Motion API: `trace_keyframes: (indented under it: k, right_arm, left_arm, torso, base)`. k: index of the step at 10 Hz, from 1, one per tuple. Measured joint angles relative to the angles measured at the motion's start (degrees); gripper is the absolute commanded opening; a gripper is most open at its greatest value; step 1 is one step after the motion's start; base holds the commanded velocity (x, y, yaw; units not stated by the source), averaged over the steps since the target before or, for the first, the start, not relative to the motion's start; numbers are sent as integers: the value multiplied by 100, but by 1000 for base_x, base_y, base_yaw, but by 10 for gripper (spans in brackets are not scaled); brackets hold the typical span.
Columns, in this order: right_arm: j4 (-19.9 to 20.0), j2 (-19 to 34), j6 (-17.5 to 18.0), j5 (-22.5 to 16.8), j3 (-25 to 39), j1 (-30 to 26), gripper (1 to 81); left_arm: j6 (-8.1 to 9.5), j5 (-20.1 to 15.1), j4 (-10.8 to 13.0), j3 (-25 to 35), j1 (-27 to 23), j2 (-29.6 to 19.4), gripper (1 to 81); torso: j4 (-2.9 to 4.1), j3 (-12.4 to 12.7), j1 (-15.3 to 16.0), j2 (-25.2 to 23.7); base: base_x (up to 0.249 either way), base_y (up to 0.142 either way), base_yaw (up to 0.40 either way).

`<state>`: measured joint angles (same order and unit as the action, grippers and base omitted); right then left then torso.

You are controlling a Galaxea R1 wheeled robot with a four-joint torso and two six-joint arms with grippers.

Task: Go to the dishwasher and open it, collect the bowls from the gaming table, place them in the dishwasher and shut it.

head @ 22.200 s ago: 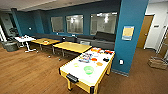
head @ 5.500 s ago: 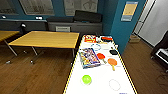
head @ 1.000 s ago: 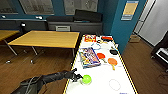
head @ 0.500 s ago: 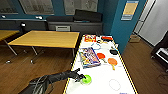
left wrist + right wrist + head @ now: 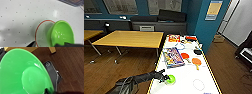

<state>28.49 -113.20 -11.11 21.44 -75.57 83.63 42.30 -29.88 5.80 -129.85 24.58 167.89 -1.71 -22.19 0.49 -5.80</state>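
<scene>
A green bowl (image 5: 171,80) rests near the front left edge of the white-topped gaming table (image 5: 189,75). My left gripper (image 5: 165,79) reaches it from the left. In the left wrist view this bowl (image 5: 62,33) looks tilted over a red ring (image 5: 37,31) printed on the table. The left gripper (image 5: 48,44) is open, with one finger (image 5: 31,44) outside the bowl's wall and the other at its inner side. In the right wrist view a second green bowl (image 5: 25,75) hangs over the wooden floor, and my right gripper (image 5: 49,91) is shut on its rim.
A colourful board-game box (image 5: 172,57), two orange paddles (image 5: 185,55), a red box (image 5: 174,38) and small items lie farther along the table. A yellow-topped table (image 5: 131,38) stands to the left. A teal wall column (image 5: 206,25) rises on the right, with wooden floor around.
My left arm has stretched a little farther, bringing its gripper up against the green bowl at the table's near edge. The camera has stayed still.
</scene>
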Motion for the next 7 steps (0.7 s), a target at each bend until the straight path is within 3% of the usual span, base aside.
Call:
trace_keyframes:
  k: [3, 6, 7]
  right_arm:
    - [1, -48, 2, 0, -48, -33, 10]
    - [4, -68, 4, 0, -127, -30, 10]
    - [4, -80, 6, -6, -157, -30, 10]
  left_arm:
    - [6, -11, 12, -129, 69, 94, 811]
    - [17, -38, 20, -719, 63, 336, 811]
    - [11, -57, 50, -813, 72, 455, 10]
  torso:
    - [0, 0, 0, 0]
    - [0, 0, 0, 0]
    - [0, 0, 0, 0]
  base:
    - [0, 0, 0]
    - [0, 0, 0]
    - [0, 0, 0]
